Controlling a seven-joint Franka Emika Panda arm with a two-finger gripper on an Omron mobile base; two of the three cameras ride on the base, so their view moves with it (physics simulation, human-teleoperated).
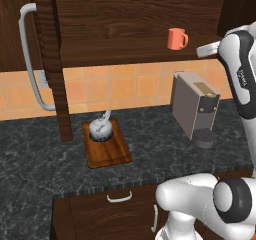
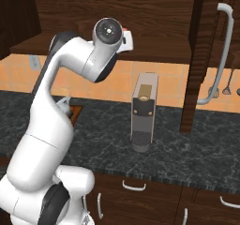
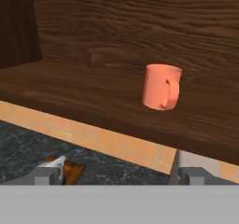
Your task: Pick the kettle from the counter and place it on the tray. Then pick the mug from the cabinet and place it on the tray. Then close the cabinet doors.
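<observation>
Currently the mug (image 3: 161, 87) is seen standing upright on the shelf (image 1: 125, 51) of the cabinet (image 1: 135, 19), its long axis vertical and its open mouth turned up. In the hand view its loop handle is presented toward the camera, slightly to the right; in the left base view the handle is seen on the mug's right side. The mug (image 1: 176, 38) is placed toward the right part of the shelf, away from the back wall.

The arm is raised high, with the forearm folded over at shelf height and the hand directed toward the cabinet opening. The gripper (image 3: 120, 175) is held level in front of the shelf edge, well apart from the mug. The jaws are spread wide, with nothing held between them.

The mug is shown as a plain orange-coral cylinder with a smooth surface and a single handle.

On the worktop (image 1: 165, 144), the kettle (image 1: 100, 127) is seen resting on the tray (image 1: 106, 144), its arched light handle leaning up and to the right. A boxy grey appliance (image 1: 195, 106) is stood to the right of the tray. The left cabinet door (image 1: 50, 59) is swung open, its long grey bar handle (image 1: 30, 59) facing outward.
</observation>
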